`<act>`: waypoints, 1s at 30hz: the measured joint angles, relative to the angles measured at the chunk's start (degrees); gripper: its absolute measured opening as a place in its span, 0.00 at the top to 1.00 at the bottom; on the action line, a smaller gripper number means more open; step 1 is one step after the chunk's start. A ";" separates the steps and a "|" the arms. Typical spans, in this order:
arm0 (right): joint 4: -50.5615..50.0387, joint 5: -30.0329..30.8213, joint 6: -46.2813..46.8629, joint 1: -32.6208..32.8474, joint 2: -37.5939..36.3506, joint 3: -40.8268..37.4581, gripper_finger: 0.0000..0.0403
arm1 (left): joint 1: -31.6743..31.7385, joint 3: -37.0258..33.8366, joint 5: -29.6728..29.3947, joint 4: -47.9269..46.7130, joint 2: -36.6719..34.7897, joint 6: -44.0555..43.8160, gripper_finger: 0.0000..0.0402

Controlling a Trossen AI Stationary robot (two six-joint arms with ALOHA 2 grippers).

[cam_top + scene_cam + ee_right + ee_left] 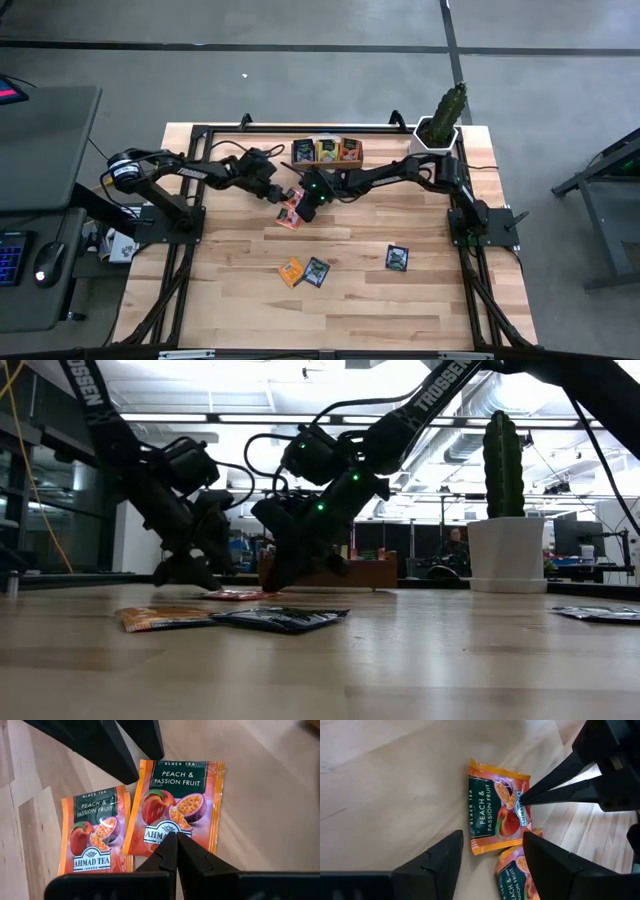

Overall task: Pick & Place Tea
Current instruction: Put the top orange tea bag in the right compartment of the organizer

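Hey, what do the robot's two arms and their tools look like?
Both arms are matte black, jointed, with loose black cables looped along them. White TROSSEN lettering runs along the links in the low view. The right arm shows small green lights near its wrist. The left tool has flat wedge fingers; the right tool tapers to narrow black tips.

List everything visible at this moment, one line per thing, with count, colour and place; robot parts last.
Orange tea sachets: two, side by side, mid-table under both grippers.
Sachet pair: one orange, one dark, touching, nearer the front edge.
Dark sachet: one, alone, front right.
Wooden tray: one, brown, back edge, holding sachets.
Cactus: one, green, white pot, back right corner.
Table: one, light wood.
Left gripper: open, over one orange sachet.
Right gripper: shut, tips on that sachet.
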 joint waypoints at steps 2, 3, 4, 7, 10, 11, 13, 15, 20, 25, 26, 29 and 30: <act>0.28 0.04 -0.08 0.02 0.00 -0.02 1.00 | -0.03 0.93 -0.21 -1.78 0.02 0.01 0.48; 0.43 0.04 -0.12 0.02 0.00 -0.02 1.00 | -0.04 1.27 -0.59 -2.33 0.08 0.01 0.47; 0.61 0.03 -0.15 0.02 0.02 -0.02 1.00 | -0.07 1.46 -0.78 -2.31 0.55 0.01 0.47; 1.29 -0.14 -0.17 0.00 0.07 -0.02 1.00 | -0.01 2.24 0.71 -2.20 2.44 0.01 0.47; 2.14 -0.24 -0.15 -0.02 0.11 -0.04 1.00 | -0.08 2.97 2.45 -1.72 4.68 -0.08 0.47; 2.18 -0.26 -0.11 -0.02 0.11 -0.04 1.00 | -0.25 3.20 2.74 -1.39 5.37 -0.19 0.47; 2.17 -0.63 -0.11 -0.02 0.11 -0.05 1.00 | -0.34 3.50 2.98 -1.09 5.93 -0.05 0.47; 2.09 -1.03 -0.11 -0.01 0.11 -0.05 1.00 | -0.37 3.78 3.02 -1.24 6.04 0.24 0.47; 2.03 -1.27 -0.15 0.21 0.11 -0.04 1.00 | -0.38 4.60 3.26 -1.71 6.20 1.89 0.50; 2.03 -1.29 -0.17 0.22 0.11 -0.04 1.00 | -0.41 4.94 2.51 -1.90 6.27 1.53 0.68; 2.03 -1.29 -0.17 0.22 0.11 -0.04 1.00 | -0.41 4.94 2.23 -1.91 6.29 1.53 0.73; 2.03 -1.29 -0.32 0.22 0.11 -0.04 1.00 | -0.49 4.98 1.47 -2.07 6.29 2.04 0.92; 2.07 -1.29 -0.48 0.23 0.11 -0.04 1.00 | -0.52 4.96 1.27 -2.15 6.29 2.42 0.96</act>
